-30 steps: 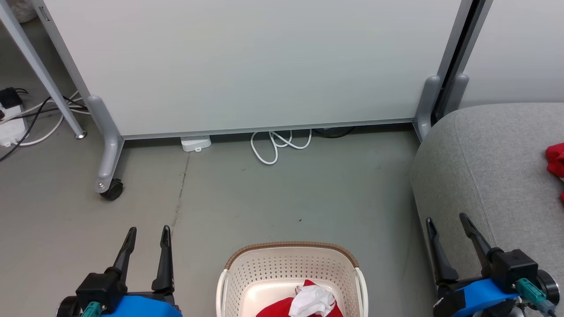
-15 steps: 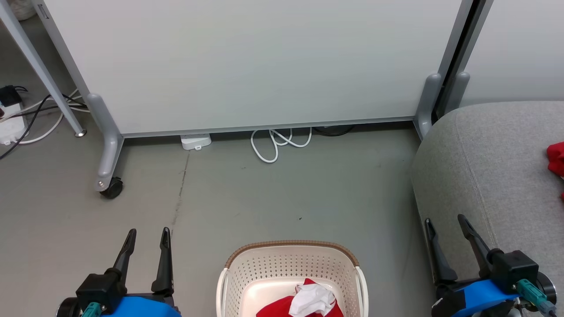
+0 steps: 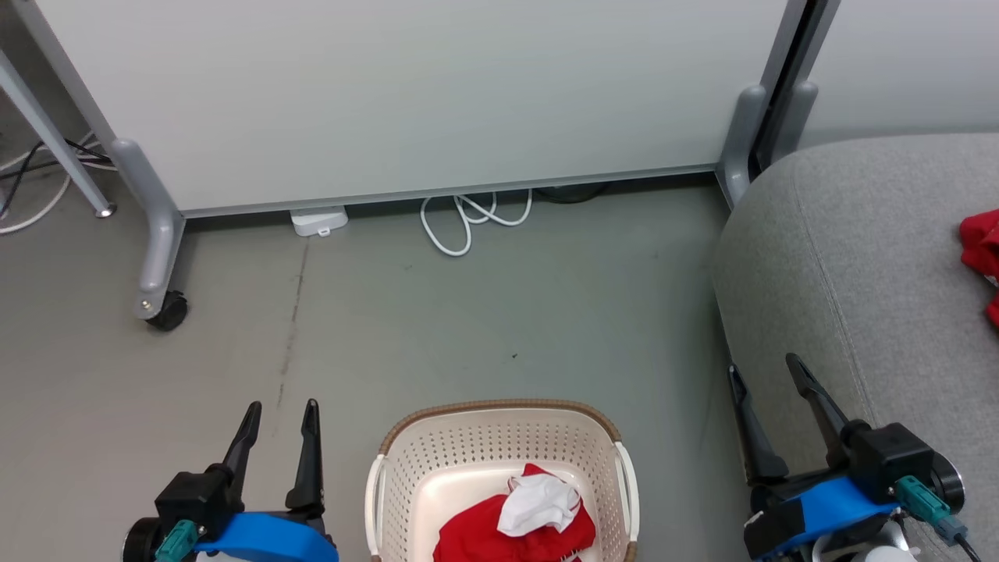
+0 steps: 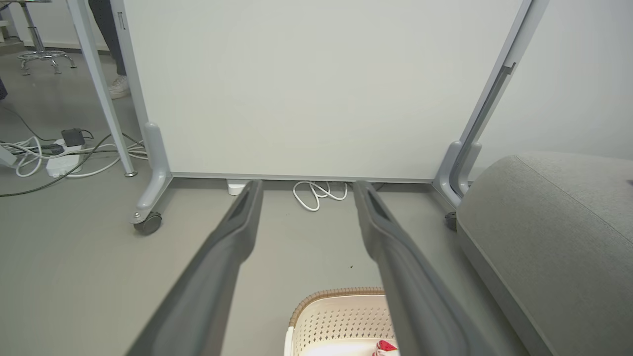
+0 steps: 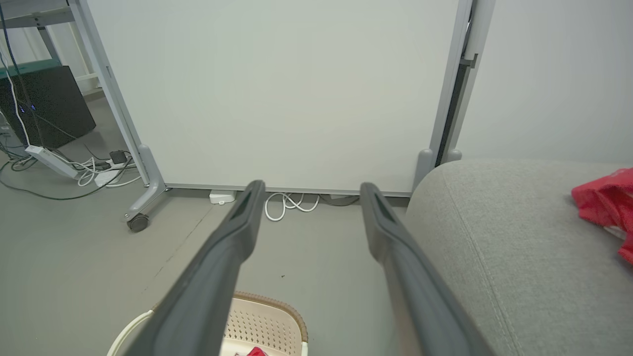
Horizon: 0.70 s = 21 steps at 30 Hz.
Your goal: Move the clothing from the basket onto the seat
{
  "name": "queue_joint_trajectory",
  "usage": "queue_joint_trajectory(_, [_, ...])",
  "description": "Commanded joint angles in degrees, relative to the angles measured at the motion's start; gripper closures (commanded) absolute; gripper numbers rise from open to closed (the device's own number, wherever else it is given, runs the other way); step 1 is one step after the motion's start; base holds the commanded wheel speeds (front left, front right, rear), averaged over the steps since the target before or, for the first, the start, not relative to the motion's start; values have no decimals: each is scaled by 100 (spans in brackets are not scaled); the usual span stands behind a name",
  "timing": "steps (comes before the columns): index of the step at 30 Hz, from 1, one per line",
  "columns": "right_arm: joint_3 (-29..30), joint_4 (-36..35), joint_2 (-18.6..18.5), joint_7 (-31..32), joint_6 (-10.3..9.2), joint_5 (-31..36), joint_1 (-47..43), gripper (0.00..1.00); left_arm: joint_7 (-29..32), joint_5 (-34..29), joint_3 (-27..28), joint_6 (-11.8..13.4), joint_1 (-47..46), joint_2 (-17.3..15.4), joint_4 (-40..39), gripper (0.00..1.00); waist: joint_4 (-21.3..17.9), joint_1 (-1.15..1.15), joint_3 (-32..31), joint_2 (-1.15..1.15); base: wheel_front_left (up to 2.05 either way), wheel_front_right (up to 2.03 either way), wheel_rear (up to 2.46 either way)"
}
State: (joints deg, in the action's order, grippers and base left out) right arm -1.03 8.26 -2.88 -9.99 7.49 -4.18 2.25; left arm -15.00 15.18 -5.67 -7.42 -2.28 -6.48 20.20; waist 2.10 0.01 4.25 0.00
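As left end effector point(image 3: 282, 406) and right end effector point(image 3: 763, 364) gape empty, head view, clothing point(image 3: 478, 532) in basket point(image 3: 499, 408)

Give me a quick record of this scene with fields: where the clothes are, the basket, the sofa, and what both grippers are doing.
basket: on the floor, between both grippers
clothing in basket: red heap, white piece on top
clothing on seat: red garment, at the head view's right edge
seat: light-grey sofa, right of the basket
left gripper: open, empty, left of the basket
right gripper: open, empty, by the sofa's edge
task: not done, basket holds clothing
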Motion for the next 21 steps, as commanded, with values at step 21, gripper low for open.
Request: queue_joint_trajectory(21, [-667,-372,0,-234,1,-184,1133,0,-22,654,-1386,-3,-2080,-193,1933,0,-1296,-1,2700,0,0,0,0])
